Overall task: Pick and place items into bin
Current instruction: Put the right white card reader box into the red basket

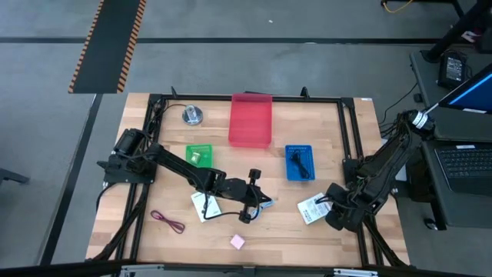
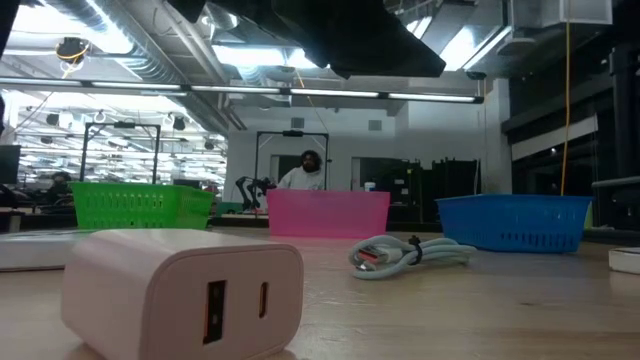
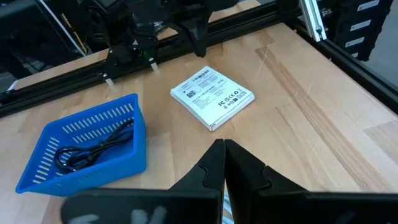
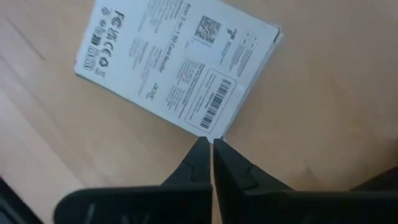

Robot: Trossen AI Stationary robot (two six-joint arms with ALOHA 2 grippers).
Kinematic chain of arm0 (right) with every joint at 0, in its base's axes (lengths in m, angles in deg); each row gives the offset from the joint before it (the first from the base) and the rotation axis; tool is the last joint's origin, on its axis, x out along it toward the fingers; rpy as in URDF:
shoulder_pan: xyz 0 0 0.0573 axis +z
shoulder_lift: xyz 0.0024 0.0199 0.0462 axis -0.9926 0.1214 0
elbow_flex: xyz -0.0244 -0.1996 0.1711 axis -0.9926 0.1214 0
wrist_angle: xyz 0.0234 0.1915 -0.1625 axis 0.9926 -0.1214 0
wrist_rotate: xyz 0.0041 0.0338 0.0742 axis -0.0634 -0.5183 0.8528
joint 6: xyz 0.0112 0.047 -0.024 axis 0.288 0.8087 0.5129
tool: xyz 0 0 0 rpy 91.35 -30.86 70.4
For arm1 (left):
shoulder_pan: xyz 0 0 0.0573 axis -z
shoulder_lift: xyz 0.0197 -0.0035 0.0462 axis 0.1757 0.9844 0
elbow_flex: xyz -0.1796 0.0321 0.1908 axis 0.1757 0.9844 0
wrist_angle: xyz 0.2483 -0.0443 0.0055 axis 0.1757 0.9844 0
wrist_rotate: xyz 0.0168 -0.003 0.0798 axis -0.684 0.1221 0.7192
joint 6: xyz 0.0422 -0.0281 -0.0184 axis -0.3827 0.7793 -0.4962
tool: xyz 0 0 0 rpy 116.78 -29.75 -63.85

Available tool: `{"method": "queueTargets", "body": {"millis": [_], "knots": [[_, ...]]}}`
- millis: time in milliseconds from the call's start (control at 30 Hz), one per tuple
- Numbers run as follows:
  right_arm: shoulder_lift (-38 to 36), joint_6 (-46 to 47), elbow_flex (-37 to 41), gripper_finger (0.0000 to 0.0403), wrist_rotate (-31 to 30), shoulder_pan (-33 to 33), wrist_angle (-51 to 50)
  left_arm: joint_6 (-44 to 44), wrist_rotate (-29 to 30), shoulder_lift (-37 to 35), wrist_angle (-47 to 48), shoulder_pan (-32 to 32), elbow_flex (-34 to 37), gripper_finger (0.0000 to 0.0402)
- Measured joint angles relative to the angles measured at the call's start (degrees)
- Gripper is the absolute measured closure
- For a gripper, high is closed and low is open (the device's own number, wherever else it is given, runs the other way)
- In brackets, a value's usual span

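1. Presently, a pick is being set up: the right gripper [image 4: 211,144], jaws shut and empty, is held over a white card [image 4: 177,65] near the tabletop's right edge.
2. The left gripper [image 3: 222,149], also shut, is held mid-tabletop.
3. Next, opened jaws are called for.

I note open surface [image 1: 307,231] between both arms near the front edge; the left arm [image 1: 192,175] lies across the middle, blocking passage there.

Pink charger [image 2: 180,290] cut off at bottom; card [image 4: 177,68] print blurred.
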Motion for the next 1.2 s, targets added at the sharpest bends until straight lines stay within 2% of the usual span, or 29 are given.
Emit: {"method": "queueTargets", "body": {"millis": [967, 1200], "knots": [[13.4, -0.1, -0.4, 0.0403, 1.3, 0.0, 4.4, 0.4, 0.0, 0.0, 0.2, 0.0, 0.0, 0.0398], [13.9, -0.1, -0.3, 0.0403, 1.1, -0.1, 5.6, 0.4, 0.0, 0.0, 0.2, 0.0, 0.0, 0.0398]]}}
